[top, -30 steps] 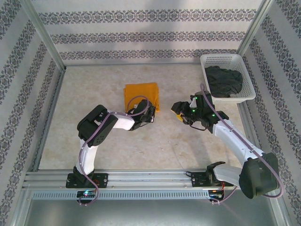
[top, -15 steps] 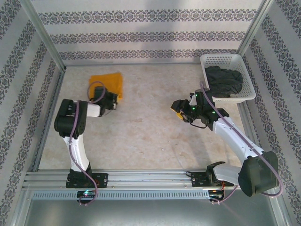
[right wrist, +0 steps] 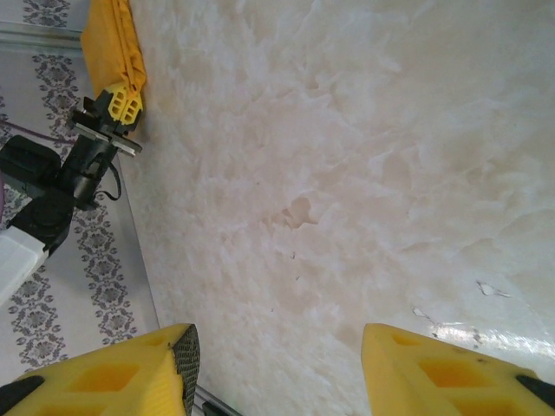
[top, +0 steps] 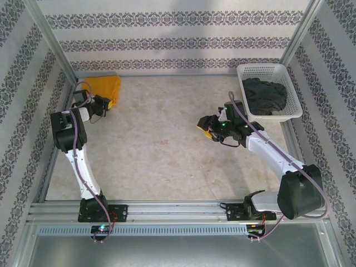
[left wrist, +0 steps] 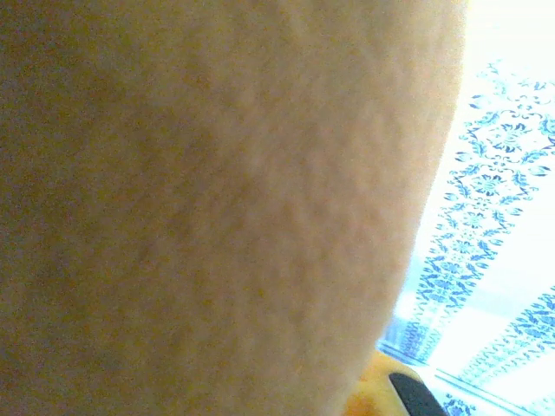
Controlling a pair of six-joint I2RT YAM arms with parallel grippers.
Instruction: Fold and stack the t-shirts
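Note:
The orange-yellow t-shirt (top: 106, 87), folded, lies in the table's far-left corner. My left gripper (top: 104, 103) is at its near edge and shut on it. Orange cloth (left wrist: 217, 208) covers most of the left wrist view, with one fingertip (left wrist: 414, 397) showing at the bottom. The right wrist view catches the same shirt (right wrist: 108, 39) with the left gripper (right wrist: 121, 104) clamped on its edge. The dark grey t-shirt (top: 265, 95) lies crumpled in the white basket (top: 261, 68). My right gripper (top: 207, 127) hovers right of centre, open (right wrist: 277, 364), with bare table between its fingers.
The basket stands at the far right against the frame post. Metal frame rails (top: 55, 139) and patterned walls close in the table on the left, back and right. The marble-look tabletop (top: 161, 150) lies between the arms.
My left gripper has carried the orange t-shirt from the table's middle to the far-left corner. The right gripper has shifted slightly left and stayed open.

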